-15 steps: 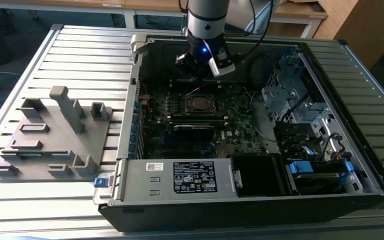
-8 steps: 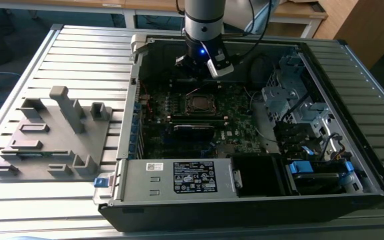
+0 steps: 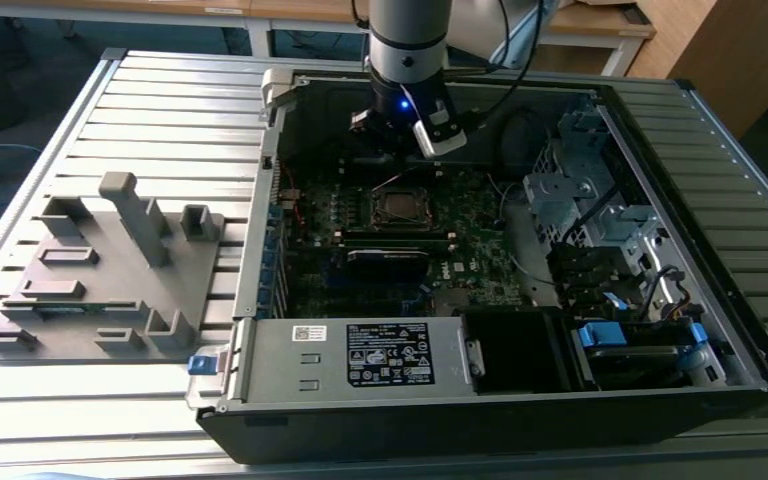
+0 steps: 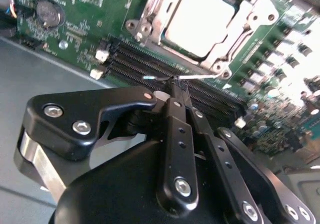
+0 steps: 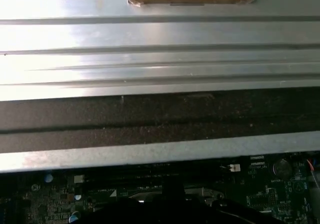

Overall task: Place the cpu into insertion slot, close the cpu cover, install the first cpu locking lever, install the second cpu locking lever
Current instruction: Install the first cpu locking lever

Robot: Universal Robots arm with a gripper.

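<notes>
One chip (image 4: 200, 21) already sits in the socket (image 4: 150, 18) with the cover (image 4: 230, 58) down over it. Claw (image 4: 172, 86) pinched together on a thin lever (image 4: 165, 77) beside the socket; a slip could scrape the board (image 4: 85, 13).

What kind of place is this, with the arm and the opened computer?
Probably a robotics lab or test workshop. An opened computer case lies on a slatted metal table, a grey fixture sits beside it, and wooden desks stand behind.

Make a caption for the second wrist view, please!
Gripper shut near the silver cpu sitting in its slot.
</notes>
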